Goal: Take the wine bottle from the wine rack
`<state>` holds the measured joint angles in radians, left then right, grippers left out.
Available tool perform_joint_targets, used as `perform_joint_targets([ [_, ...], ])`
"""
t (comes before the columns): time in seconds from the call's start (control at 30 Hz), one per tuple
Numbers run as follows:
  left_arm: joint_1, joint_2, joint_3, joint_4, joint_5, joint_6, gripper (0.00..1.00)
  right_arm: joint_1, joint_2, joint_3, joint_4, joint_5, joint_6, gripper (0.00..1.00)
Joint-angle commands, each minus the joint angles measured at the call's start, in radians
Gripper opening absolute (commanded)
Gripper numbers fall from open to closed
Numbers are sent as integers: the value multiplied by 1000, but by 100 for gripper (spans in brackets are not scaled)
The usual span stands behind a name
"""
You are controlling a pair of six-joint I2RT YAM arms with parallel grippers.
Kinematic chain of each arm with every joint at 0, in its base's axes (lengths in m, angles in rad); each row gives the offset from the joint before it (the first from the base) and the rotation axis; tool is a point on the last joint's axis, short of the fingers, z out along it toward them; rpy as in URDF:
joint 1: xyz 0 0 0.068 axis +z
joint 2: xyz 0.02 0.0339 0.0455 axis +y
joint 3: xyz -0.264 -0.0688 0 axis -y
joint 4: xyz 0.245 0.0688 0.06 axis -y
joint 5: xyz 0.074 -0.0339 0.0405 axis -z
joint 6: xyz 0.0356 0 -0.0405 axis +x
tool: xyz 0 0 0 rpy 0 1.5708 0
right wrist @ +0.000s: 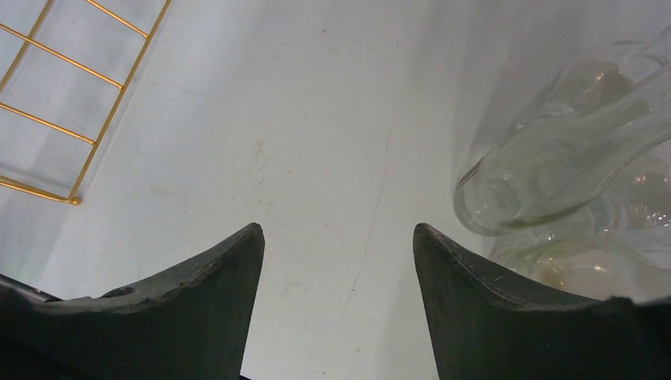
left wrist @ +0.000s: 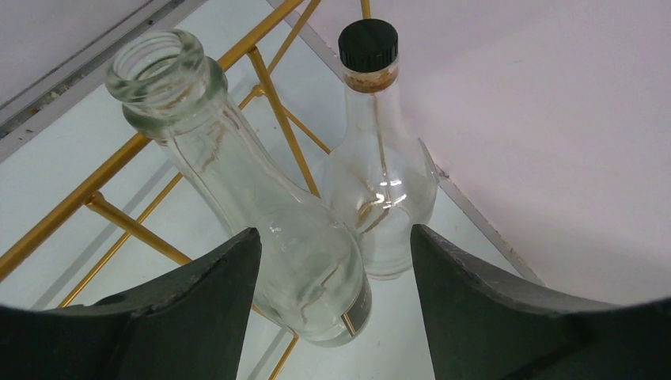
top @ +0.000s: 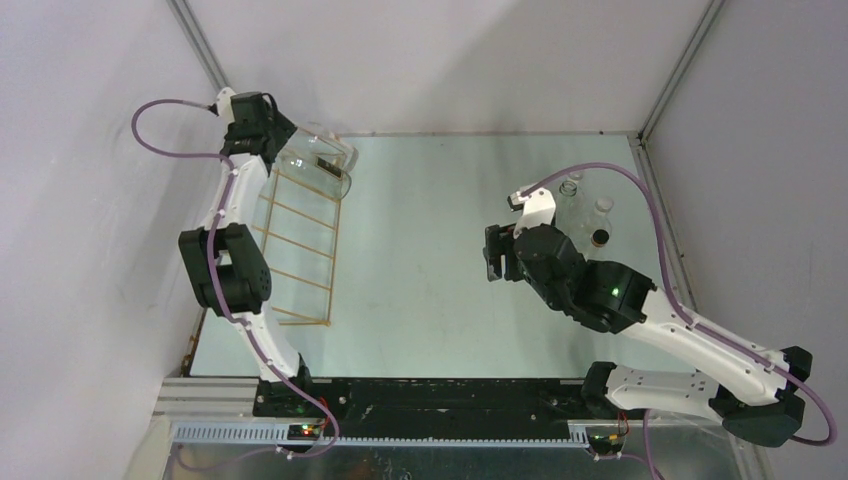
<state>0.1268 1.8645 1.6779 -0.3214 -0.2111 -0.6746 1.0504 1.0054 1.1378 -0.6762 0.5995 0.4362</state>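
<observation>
wine bottle (left wrist: 237, 182) lying on gold wine rack (left wrist: 126, 223), its body beyond spread left tool (left wrist: 335, 229), right tool (right wrist: 337, 226) spread above table (right wrist: 316, 119)

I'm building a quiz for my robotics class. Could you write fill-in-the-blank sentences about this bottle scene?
1. The left gripper faces the uncapped bottle; the neighbour bottle has a ____ cap.
2. The wine rack is ____-coloured wire.
3. The right gripper holds nothing; its jaws are ____.
Missing: black, gold, open.
</observation>
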Motion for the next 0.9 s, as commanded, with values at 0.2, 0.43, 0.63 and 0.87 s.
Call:
perform_joint_targets([
  [0.2,8,35,35,9,-112,-1,72,-43,31,-5,41,-27,-17,73],
  [0.43,8,39,41,17,-159,14,72,-54,52,-4,45,-44,-19,73],
  [0.63,8,59,65,19,-202,23,71,-63,65,-5,47,-50,-28,73],
  [0.87,8,87,80,44,-221,29,71,-80,78,-4,46,-62,-33,74],
])
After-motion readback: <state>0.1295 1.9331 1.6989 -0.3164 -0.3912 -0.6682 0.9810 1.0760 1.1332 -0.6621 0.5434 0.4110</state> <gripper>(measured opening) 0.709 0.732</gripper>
